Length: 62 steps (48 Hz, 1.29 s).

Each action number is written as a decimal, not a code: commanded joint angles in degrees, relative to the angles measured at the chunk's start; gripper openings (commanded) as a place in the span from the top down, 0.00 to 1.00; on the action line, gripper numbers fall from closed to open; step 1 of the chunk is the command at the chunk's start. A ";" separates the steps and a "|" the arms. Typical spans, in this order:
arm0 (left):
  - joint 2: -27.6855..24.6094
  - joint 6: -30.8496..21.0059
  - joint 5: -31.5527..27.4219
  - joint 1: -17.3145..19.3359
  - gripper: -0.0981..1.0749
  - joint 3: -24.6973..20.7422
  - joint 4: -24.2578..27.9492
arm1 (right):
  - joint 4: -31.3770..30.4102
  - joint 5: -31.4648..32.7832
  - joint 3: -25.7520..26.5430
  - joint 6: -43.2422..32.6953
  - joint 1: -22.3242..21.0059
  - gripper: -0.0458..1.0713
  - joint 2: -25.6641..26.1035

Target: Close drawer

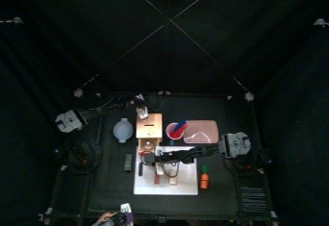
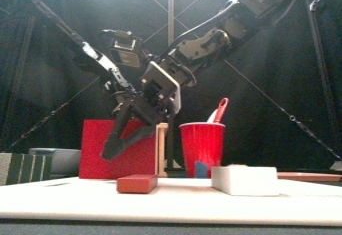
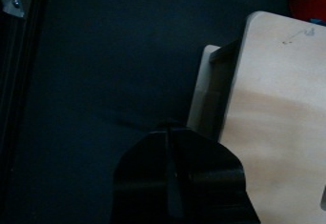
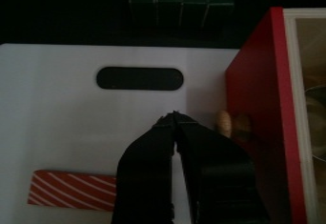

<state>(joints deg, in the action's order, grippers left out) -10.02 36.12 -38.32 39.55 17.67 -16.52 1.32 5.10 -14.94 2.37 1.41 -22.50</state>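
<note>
So both arms are crowded around the middle of the table. The light-tan wooden box sits on the right of the left wrist view, its drawer out of sight on the far side. The left gripper (image 3: pixel 178 175) hangs low centre, jaws pressed together with nothing in them. The right gripper (image 4: pixel 176 161) looks pinched closed too, empty, over a white board (image 4: pixel 114 113) beside a red box (image 4: pixel 261 113). A red cup (image 2: pixel 202 147) stands right of centre up front.
</note>
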 commanded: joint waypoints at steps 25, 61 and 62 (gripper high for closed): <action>0.09 0.09 1.58 -0.09 0.59 -0.97 0.97 | -5.89 1.41 2.72 0.09 -7.65 0.87 1.14; -0.09 0.70 5.27 -1.67 0.59 -2.72 1.58 | -8.44 4.04 6.33 0.00 -7.82 0.87 -0.09; -0.09 0.70 5.27 -1.93 0.59 -2.90 1.58 | -8.44 4.31 6.33 0.00 -7.56 0.87 -0.09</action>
<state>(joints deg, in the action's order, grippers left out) -10.72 36.83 -33.22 38.94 17.14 -14.85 -7.29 9.05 -10.11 2.37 -6.33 -24.35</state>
